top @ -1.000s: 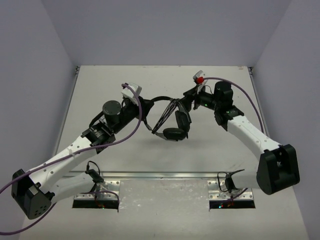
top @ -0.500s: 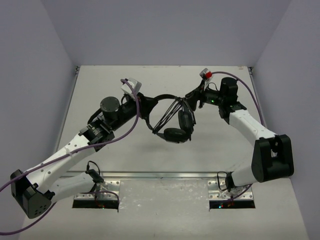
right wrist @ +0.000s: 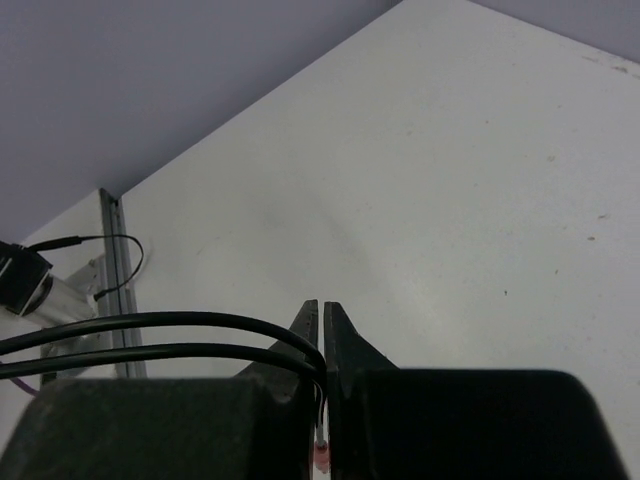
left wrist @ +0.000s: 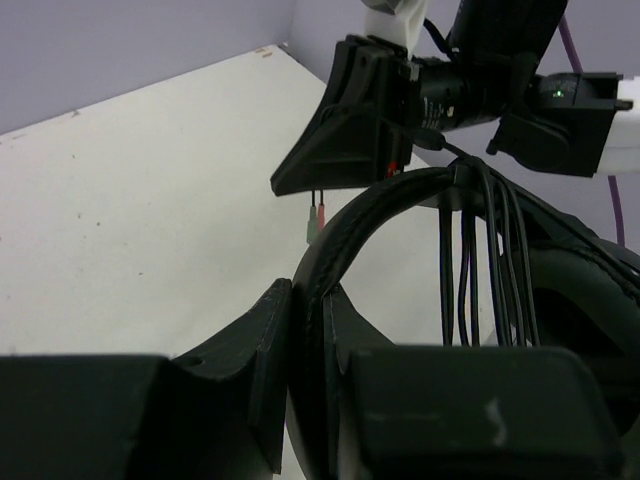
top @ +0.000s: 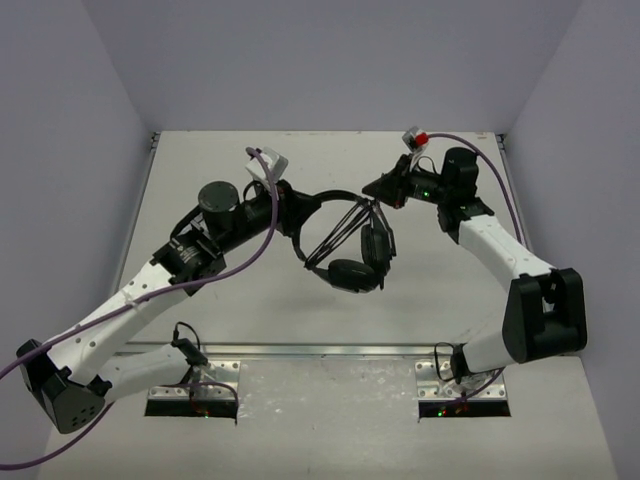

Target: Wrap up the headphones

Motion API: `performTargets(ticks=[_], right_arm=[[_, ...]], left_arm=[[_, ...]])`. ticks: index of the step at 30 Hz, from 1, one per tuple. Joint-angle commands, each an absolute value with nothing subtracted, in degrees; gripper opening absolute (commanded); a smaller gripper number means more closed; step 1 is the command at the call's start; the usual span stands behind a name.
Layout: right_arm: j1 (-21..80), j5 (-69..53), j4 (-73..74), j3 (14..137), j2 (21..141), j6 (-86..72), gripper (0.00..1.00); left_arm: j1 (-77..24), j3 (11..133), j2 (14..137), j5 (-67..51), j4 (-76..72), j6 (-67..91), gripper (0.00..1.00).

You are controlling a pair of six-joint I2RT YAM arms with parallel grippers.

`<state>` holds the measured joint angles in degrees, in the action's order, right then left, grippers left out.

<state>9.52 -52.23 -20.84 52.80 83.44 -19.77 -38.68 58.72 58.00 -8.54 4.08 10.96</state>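
Holding headphones [top: 350,272] aloft over surface [top: 200,170] w/ left gripper [top: 292,215] clamped narrow on headband [left wrist: 400,190], arch spanning left-right. Pinching cable [right wrist: 150,322] shut in right gripper [top: 372,190], near headband top, so prob. nearer arm for next loop across band. Showing plug end [left wrist: 315,218] in both wrist views only, not overhead.

text: none legible | headphones [top: 350,274]: no readable marking | numbers: none

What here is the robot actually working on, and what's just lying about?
Job in hand: headphones; thin black cable; left fingers clamped on the headband; right fingers pinching the cable.
Just there: purple robot cables; metal rail; table.
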Motion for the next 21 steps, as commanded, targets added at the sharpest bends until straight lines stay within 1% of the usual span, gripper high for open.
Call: performTargets(ticks=[1,4,8,11,13,15,16,18,20,21], right_arm=[[8.62,-47.12,-20.23,58.52,83.49,-20.22,0.01],[8.26,-47.99,-18.99,60.29,84.72,-20.3,0.01],[8.78,-52.01,-20.56,60.12,87.36,-22.32,0.01],[11.86,-49.94,-19.87,57.14,86.14,-19.87,0.01],[13.44,-49.83,-22.4,53.28,84.99,-20.47,0.01],[14.41,-51.06,-28.61,50.46,83.86,-23.45,0.01],[14.76,-51.33,-31.7,47.23,83.41,-27.21,0.01],[15.29,-51.85,-39.5,44.4,82.45,-31.18,0.01],[16.96,-52.73,-44.01,41.93,82.35,-36.02,0.07],[18.7,-53.0,-47.51,41.4,82.61,-38.38,0.13]], left_arm=[[-39.11,61.97,57.22,-17.12,3.34,11.95,0.0],[-39.11,59.07,55.47,-18.63,1.06,12.92,0.0],[-39.11,58.8,54.76,-21.09,-2.98,14.23,0.0],[-39.11,58.1,53.71,-19.87,-8.23,15.47,0.0],[-39.11,57.48,53.53,-19.78,-10.27,15.82,0.0],[-39.11,56.87,53.0,-16.98,-13.77,17.4,0.0],[-39.11,56.0,52.74,-12.7,-14.93,18.62,0.0],[-39.11,54.41,51.51,-8.19,-19.3,19.94,0.0],[-39.11,52.57,50.63,-1.34,-22.31,22.31,0.0],[-39.11,50.73,50.02,1.55,-25.63,23.63,0.0]])
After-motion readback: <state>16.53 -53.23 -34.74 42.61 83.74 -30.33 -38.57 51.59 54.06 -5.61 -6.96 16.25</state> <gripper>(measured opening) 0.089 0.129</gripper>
